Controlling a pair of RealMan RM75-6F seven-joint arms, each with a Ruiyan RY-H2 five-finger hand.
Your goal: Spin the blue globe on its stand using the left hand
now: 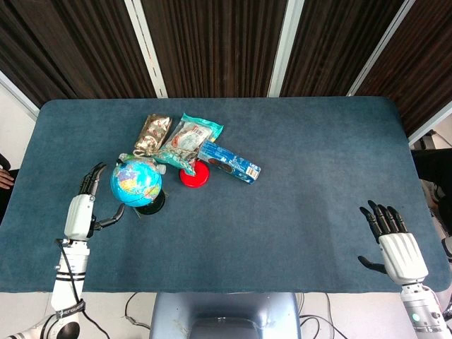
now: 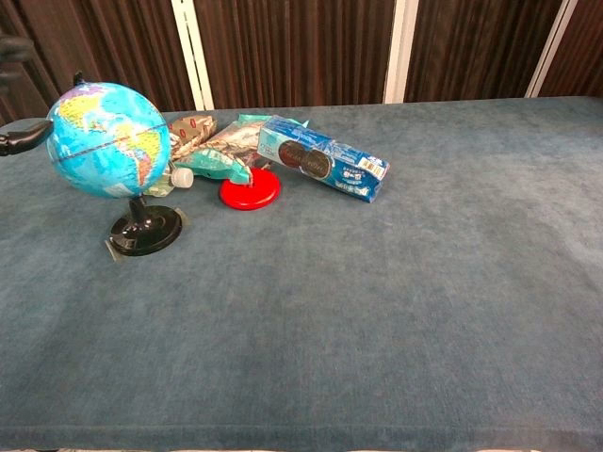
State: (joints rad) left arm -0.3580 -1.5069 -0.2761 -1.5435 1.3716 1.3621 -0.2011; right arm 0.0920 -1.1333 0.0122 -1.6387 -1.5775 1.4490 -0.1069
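Note:
The blue globe (image 1: 135,181) stands upright on its black round stand (image 1: 150,203) at the table's left; the chest view shows the globe (image 2: 106,139) over the stand (image 2: 144,230). My left hand (image 1: 83,205) is open just left of the globe, fingers spread, thumb reaching toward it with a small gap showing. In the chest view only dark fingertips (image 2: 23,139) of that hand show at the left edge beside the globe. My right hand (image 1: 395,246) hovers open over the table's front right corner, holding nothing.
Behind the globe lie several snack packets (image 1: 185,138), a red round lid (image 1: 193,175) and a blue biscuit box (image 1: 229,162). The dark blue table cloth (image 1: 304,198) stretches to the right. Dark curtains hang behind the table.

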